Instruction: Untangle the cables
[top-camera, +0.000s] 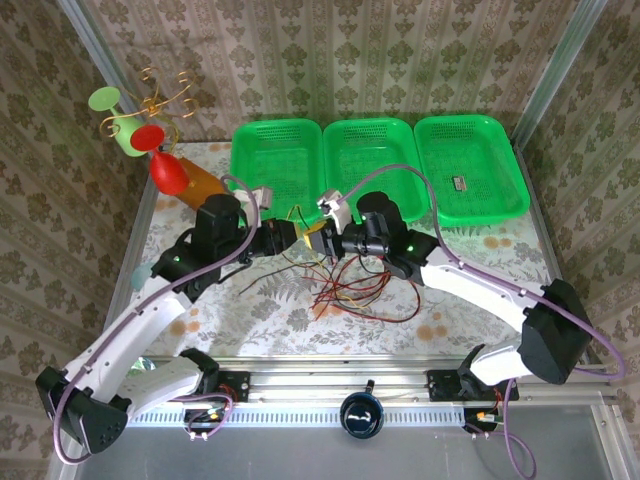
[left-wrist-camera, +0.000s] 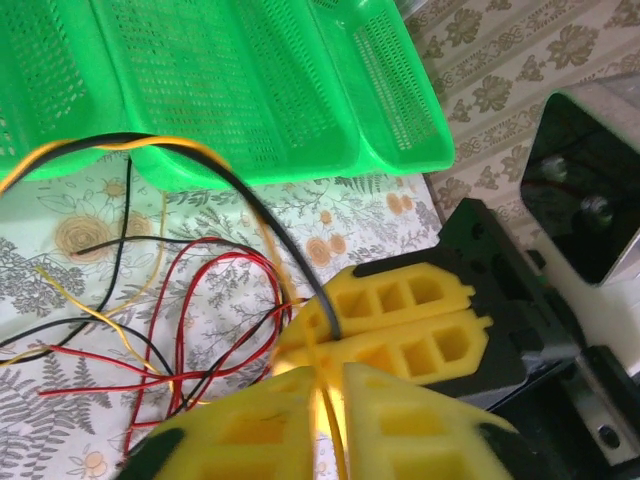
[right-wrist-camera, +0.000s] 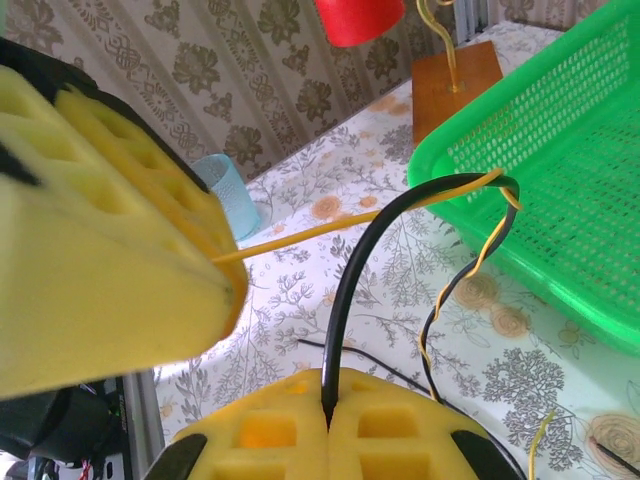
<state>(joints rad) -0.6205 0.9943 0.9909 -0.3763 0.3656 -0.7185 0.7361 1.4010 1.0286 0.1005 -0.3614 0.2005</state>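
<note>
A tangle of thin red, black and yellow cables (top-camera: 350, 290) lies on the floral table just in front of both grippers. My left gripper (top-camera: 298, 234) (left-wrist-camera: 330, 385) is closing on a yellow cable (right-wrist-camera: 330, 228), which leaves its pads and runs up over the basket rim. My right gripper (top-camera: 325, 240) (right-wrist-camera: 328, 385) is shut on a black cable (right-wrist-camera: 345, 290) that arches up beside the yellow one. The two grippers are nearly tip to tip. Red cable loops (left-wrist-camera: 180, 300) lie loose on the table to the left in the left wrist view.
Three green baskets (top-camera: 277, 165) (top-camera: 372, 160) (top-camera: 470, 165) line the back of the table; the right one holds a small dark item (top-camera: 460, 184). A wooden cup stand (top-camera: 200, 183) with a red cup (top-camera: 168, 172) is at back left. A pale blue cup (right-wrist-camera: 225, 195) stands near the left edge.
</note>
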